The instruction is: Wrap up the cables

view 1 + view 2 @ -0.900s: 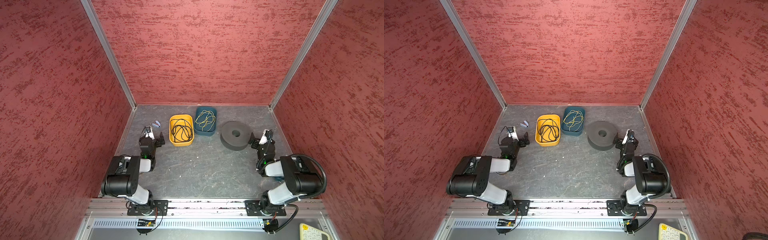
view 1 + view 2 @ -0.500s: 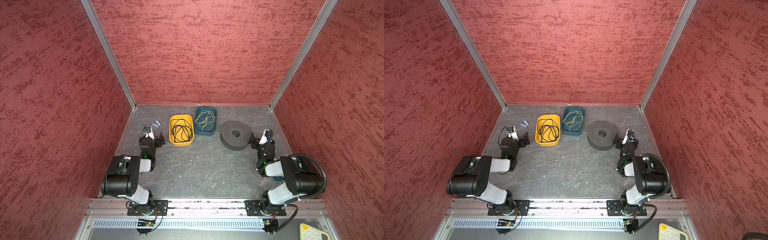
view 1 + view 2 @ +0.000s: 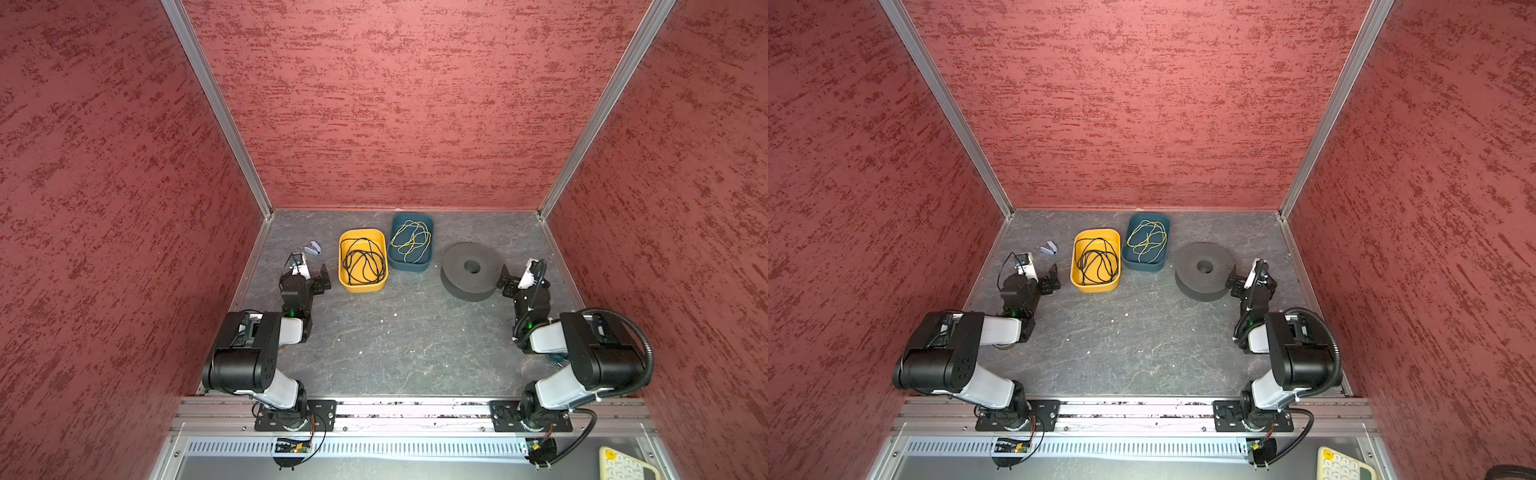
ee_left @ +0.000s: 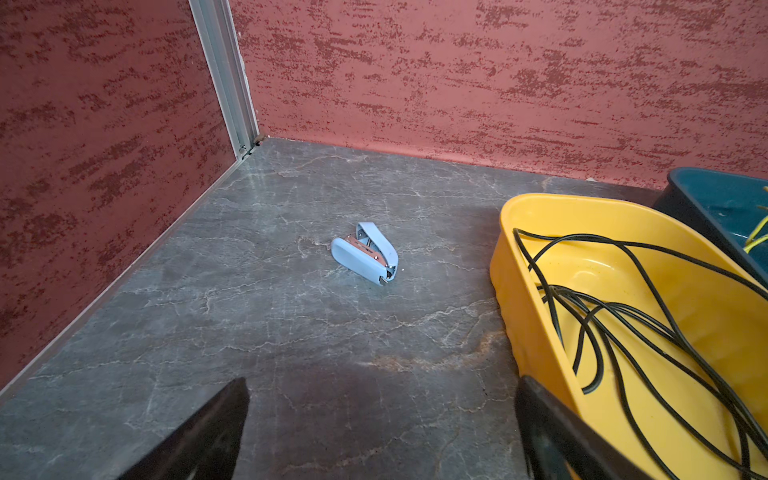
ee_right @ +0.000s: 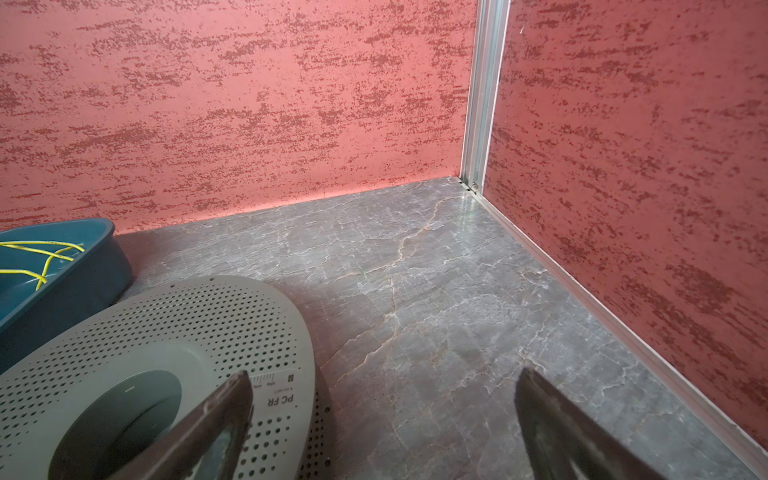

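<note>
The cables, a thin yellow-green wire (image 3: 410,242) (image 3: 1146,241), lie in a loose tangle inside a teal bin (image 3: 430,232) at the back. Parts of the wire show in the right wrist view (image 5: 41,262) and in the left wrist view (image 4: 756,239). A grey perforated spool (image 3: 469,270) (image 5: 166,324) lies flat to the right of the bin. My left gripper (image 3: 309,271) (image 4: 380,399) hovers open and empty over bare floor, left of a yellow bin (image 3: 343,266). My right gripper (image 3: 523,274) (image 5: 382,395) is open and empty, one finger over the spool's rim.
A black cable (image 3: 362,262) (image 4: 623,332) lies tangled in the yellow bin (image 4: 523,266). A small blue stapler-like tool (image 3: 312,248) (image 4: 365,257) lies near the back left corner. Red walls close in three sides. A calculator (image 3: 623,463) sits outside, front right.
</note>
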### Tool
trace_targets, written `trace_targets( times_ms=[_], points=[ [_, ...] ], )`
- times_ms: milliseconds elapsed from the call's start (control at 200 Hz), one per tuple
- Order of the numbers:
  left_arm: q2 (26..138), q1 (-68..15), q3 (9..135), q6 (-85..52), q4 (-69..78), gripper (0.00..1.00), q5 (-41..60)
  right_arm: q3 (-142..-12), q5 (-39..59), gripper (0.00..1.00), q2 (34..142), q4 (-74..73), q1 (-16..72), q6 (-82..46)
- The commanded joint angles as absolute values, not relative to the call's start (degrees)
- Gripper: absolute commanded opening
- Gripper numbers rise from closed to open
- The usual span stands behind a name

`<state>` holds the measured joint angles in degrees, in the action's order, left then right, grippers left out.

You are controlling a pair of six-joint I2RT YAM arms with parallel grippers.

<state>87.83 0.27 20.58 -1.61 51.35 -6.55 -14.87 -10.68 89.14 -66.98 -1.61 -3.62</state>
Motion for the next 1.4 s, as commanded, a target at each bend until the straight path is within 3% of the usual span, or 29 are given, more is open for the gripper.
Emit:
trace_targets(
  times_ms=[0, 120, 346, 511, 731, 857, 957, 1162, 1398],
  points=[
    [86.12, -0.33, 21.72, -0.47, 49.97, 0.99, -7.15, -15.2, -7.17, 0.99, 86.82, -66.76, -1.11, -0.59],
    [82.65, -1.33, 24.21, 0.4, 42.62, 1.0, -8.46, -16.89, -10.81, 0.99, 81.05, -59.9, -0.19, -0.62],
    [76.97, -6.54, 36.52, -3.29, 14.55, 1.0, -12.14, -29.74, -19.73, 0.99, 71.76, -35.81, 3.67, -5.02],
    [78.16, -11.31, 44.57, -7.64, 2.18, 0.99, -11.3, -45.08, -17.64, 0.99, 75.88, -16.8, 7.38, -9.72],
    [78.74, -11.6, 47.57, -12.86, -5.66, 0.99, 5.31, -67.09, -8.04, 0.99, 89.56, 5.36, 12.82, -14.4],
    [78.94, -11.96, 47.35, -13.22, -8.54, 1.0, 10.39, -74.61, -4.2, 0.99, 96.43, 8.92, 16.0, -16.58],
    [79.1, -13.95, 47.31, -13.52, -8.41, 1.0, 11.17, -77.68, 0.98, 0.92, 100.33, 8.14, 17.33, -21.98],
    [78.75, -15.55, 45.33, -16.81, -4.63, 0.97, 13.52, -80.9, 12.9, 0.6, 108.03, 4.39, 18.68, -29.39],
    [76.1, -15.96, 43.74, -19.04, -3.82, 0.95, 14.08, -83.85, 17.18, 0.59, 113.22, 2.17, 21.89, -29.3]
  ],
)
